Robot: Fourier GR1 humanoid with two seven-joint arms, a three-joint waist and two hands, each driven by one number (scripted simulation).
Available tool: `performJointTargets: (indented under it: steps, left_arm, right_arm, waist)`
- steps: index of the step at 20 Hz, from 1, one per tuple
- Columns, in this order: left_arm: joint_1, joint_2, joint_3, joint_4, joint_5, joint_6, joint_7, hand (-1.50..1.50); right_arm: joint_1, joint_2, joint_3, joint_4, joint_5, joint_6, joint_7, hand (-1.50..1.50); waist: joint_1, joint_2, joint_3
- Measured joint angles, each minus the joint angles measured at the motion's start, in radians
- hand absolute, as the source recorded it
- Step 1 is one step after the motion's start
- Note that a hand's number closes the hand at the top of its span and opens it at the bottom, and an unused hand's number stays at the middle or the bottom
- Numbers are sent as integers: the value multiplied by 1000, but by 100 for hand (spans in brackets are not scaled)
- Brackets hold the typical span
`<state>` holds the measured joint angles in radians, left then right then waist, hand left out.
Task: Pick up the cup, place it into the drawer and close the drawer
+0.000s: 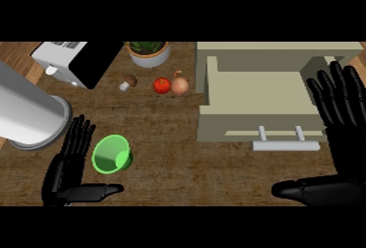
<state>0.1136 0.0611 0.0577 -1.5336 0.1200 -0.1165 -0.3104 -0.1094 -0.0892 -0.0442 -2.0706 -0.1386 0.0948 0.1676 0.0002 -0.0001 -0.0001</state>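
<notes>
A green cup (pixel 112 153) stands upright on the wooden counter at lower left, its mouth facing up toward me. My left hand (pixel 68 167) is open just left of it, fingers straight and the thumb (pixel 97 191) stretched out below the cup, not touching it. The beige drawer (pixel 214 80) stands pulled open at upper right, its inside bare, with a pale bar handle (pixel 284 144) on its front. My right hand (pixel 342 140) is open at the right edge, fingers pointing up over the drawer's right side.
A large silver cylinder (pixel 25 114) juts in at the left edge. At the back stand a white and black appliance (pixel 75 60), a potted plant (pixel 148 52), a mushroom (pixel 127 83), a tomato (pixel 162 85) and an onion (pixel 180 86).
</notes>
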Motion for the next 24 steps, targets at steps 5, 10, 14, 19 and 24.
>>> performJointTargets:
  steps: [5, 10, 14, 19, 24]
  left_arm:
    - [-29, 1, 17, 112, -18, -8, -72, -150]
    - [-76, 9, 49, 269, -19, -27, -164, -150]
    - [-105, 9, 65, 366, -24, -28, -235, -150]
    - [-148, 30, 97, 508, -28, -38, -327, -150]
    - [-194, 33, 102, 619, -42, -33, -392, -150]
  right_arm:
    - [-19, 3, -1, 3, 1, -7, 9, -150]
    - [-2, 9, 11, -12, 7, -4, 4, -150]
    - [9, 7, 13, -10, 2, 13, -8, -150]
    - [-13, 5, 11, -4, 2, 10, 14, -150]
    - [16, 13, 23, -30, 10, 13, 12, -150]
  waist:
    - [0, 0, 0]
    - [-1, 0, 0]
    - [-2, 0, 0]
    - [-1, 0, 0]
    - [-2, 0, 0]
